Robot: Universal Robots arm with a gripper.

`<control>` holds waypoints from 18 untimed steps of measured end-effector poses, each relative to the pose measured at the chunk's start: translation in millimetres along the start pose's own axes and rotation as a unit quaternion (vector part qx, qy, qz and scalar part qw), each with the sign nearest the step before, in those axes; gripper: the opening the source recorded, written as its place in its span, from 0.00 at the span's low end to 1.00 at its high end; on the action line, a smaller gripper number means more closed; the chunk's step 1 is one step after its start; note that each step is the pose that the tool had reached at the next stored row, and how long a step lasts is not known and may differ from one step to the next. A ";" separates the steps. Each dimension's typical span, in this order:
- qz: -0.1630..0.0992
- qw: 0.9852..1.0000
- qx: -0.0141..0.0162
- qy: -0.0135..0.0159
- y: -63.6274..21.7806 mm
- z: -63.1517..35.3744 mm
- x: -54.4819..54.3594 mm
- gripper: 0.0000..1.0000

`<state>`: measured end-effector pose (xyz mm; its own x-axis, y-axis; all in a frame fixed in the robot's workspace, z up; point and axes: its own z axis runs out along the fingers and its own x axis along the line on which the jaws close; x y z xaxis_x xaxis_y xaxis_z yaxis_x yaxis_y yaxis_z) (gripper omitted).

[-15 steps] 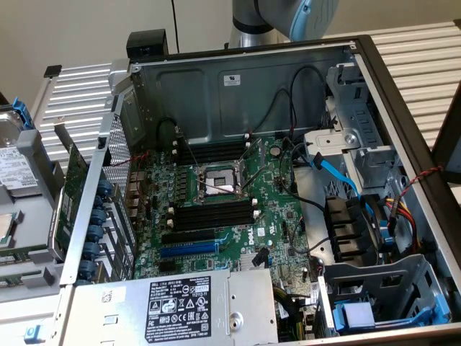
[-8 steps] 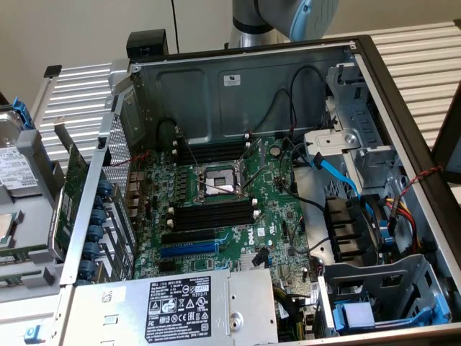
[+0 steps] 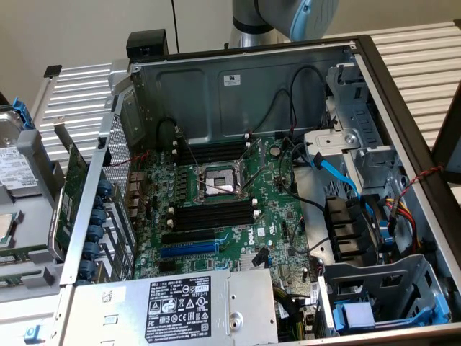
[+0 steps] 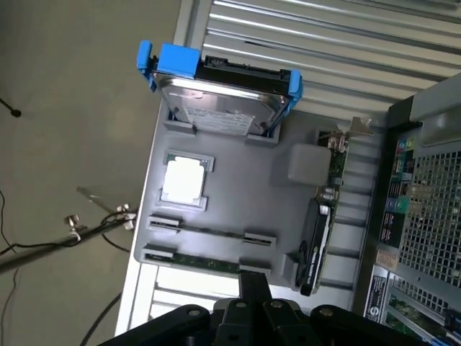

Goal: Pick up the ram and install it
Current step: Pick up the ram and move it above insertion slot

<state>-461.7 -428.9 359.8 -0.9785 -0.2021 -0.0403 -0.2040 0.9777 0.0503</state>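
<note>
Two ram sticks stand on edge in the holders of a grey tray (image 4: 238,194) in the wrist view: one ram (image 4: 210,232) is thin and dark, the other ram (image 4: 193,262) shows its green edge. My gripper (image 4: 254,287) hovers above the tray's edge beside the green stick, fingers shut together with nothing between them. In the exterior view the tray's ram (image 3: 18,252) lies at the far left, outside the open computer case (image 3: 238,86). Black memory slots (image 3: 216,210) flank the processor socket (image 3: 220,180) on the motherboard.
The tray also carries a hard drive in a blue caddy (image 4: 220,97), a processor chip (image 4: 184,180) and a green expansion card (image 3: 72,191). Cables (image 3: 335,173), a fan (image 3: 349,227) and a power supply (image 3: 180,306) crowd the case. The arm's base (image 3: 288,18) stands behind it.
</note>
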 end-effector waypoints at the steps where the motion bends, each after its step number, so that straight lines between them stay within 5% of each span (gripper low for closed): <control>1: -0.009 1.000 0.000 0.000 0.0 0.2 0.0 0.11; 9: -0.081 0.997 -0.003 0.004 -0.1 2.0 0.1 0.11; 14: -0.127 0.992 -0.005 0.006 -0.2 4.2 0.2 0.11; 18: -0.163 0.987 -0.007 0.008 -0.3 6.3 0.3 0.11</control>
<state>-461.7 -428.9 353.5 -0.8615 -0.5062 -0.0402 -0.5077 0.8601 0.0502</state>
